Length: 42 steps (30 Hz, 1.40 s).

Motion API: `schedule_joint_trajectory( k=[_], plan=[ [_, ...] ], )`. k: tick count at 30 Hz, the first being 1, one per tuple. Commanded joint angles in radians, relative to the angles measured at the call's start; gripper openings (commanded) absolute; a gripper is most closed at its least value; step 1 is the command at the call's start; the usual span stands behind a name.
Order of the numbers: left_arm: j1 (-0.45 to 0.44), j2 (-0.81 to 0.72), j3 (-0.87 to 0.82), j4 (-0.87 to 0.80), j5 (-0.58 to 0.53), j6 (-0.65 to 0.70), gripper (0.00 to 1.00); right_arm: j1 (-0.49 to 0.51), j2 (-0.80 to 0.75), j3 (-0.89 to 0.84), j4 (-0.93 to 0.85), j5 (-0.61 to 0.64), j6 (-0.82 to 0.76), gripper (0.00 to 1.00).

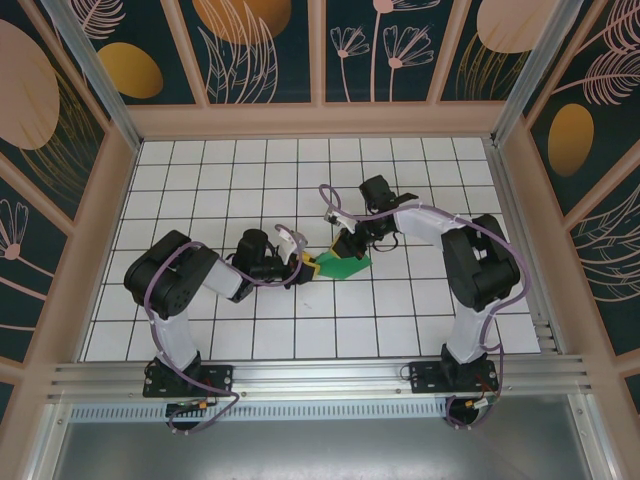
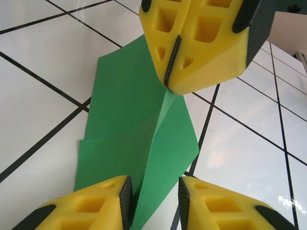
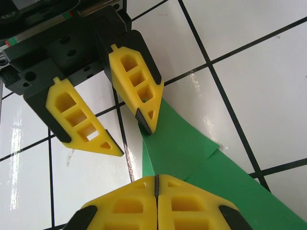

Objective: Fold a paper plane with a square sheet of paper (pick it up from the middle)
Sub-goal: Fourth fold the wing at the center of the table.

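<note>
Right gripper (image 2: pixel 169 79) fingers pressed shut, pinching raised crease of green paper sheet (image 2: pixel 127 120). Left gripper (image 2: pixel 153 194) fingers parted, straddling sheet's edge, gripping nothing. Sheet lies mid grid table (image 1: pixel 250 170), between grippers. Early folds apparently in; slim dart not yet formed.

— What sort of place do we have here?
— We call it a robotics lab cell. We see a white table (image 1: pixel 200 170) ruled in a black grid, walled by wood-framed panels (image 1: pixel 265 50) printed with plants.
— And we see the left arm (image 1: pixel 170 290) and the right arm (image 1: pixel 478 270) bolted side by side to an aluminium rail (image 1: pixel 320 378) along the table's near edge.
</note>
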Motion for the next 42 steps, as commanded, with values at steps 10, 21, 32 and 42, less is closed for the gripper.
schedule_joint_trajectory(
  k=[10,21,32,42],
  plan=[
    [0.007,-0.006,0.056,-0.172,-0.061,0.056,0.17,-0.017,0.046,0.05,-0.034,-0.053,-0.011,0.06],
    [0.047,-0.14,0.005,-0.095,-0.119,-0.14,0.45,-0.047,0.049,0.048,-0.071,-0.13,0.0,0.05],
    [0.05,-0.091,0.002,-0.08,-0.004,-0.122,0.56,-0.063,0.052,0.022,-0.031,-0.198,0.048,0.05],
    [0.029,-0.012,0.047,-0.062,-0.007,-0.002,0.53,-0.067,0.071,0.046,-0.051,-0.213,0.037,0.05]
  ],
)
